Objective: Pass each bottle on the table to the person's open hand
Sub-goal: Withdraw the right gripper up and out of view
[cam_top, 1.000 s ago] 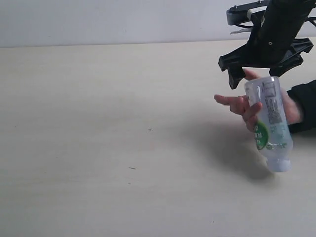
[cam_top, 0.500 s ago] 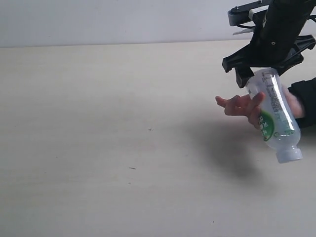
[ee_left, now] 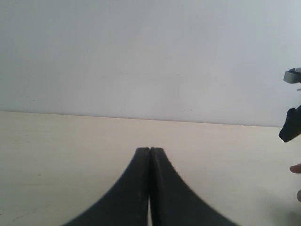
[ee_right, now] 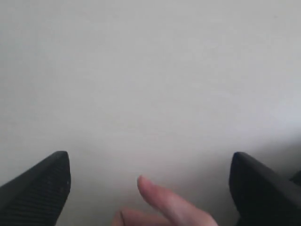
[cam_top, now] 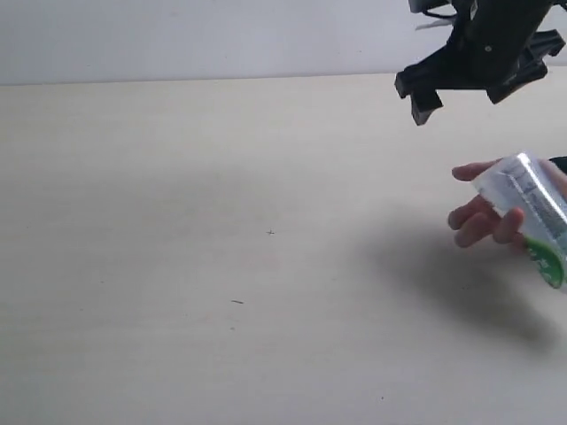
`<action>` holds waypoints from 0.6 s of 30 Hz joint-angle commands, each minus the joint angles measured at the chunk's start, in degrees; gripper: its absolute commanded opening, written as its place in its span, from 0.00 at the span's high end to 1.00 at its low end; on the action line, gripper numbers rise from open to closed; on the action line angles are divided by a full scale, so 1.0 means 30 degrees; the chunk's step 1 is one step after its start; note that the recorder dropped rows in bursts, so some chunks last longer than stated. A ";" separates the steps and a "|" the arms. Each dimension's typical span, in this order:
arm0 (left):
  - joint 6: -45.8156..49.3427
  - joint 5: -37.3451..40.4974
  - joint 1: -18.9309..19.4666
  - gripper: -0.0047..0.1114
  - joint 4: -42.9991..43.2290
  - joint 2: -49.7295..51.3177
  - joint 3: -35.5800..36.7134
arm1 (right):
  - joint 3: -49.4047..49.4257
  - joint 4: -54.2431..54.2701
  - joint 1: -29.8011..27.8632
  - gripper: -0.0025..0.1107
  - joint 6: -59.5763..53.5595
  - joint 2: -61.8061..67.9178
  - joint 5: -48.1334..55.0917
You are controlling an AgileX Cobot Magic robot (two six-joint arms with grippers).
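Observation:
A clear bottle with a white-green label (cam_top: 534, 211) lies tilted in the person's hand (cam_top: 478, 223) at the right edge of the exterior view, above the table (cam_top: 177, 230). The hand's fingers are curled round it. My right gripper (cam_top: 463, 96) hangs open above and to the left of the hand, apart from the bottle, with nothing between its fingers. In the right wrist view the right gripper (ee_right: 149, 165) stands wide open over the table, with the person's hand (ee_right: 174, 205) below it. My left gripper (ee_left: 150, 150) is shut and empty. No other bottle shows.
The pale tabletop (cam_top: 266, 292) stretches left and forward, with a few tiny dark specks (cam_top: 270, 232). A plain light wall (cam_top: 177, 35) runs behind it. Part of the right arm (ee_left: 291, 123) shows at the edge of the left wrist view.
The person's hand has drawn the bottle to the right and away from my right gripper. The right gripper has risen, open, clear of the bottle. The left gripper stays shut.

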 commanded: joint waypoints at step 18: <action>-0.0103 -0.0134 0.0043 0.96 -0.0139 -0.0144 0.0000 | 0.3909 0.3606 -0.0065 0.98 -0.3359 -1.1134 -0.1735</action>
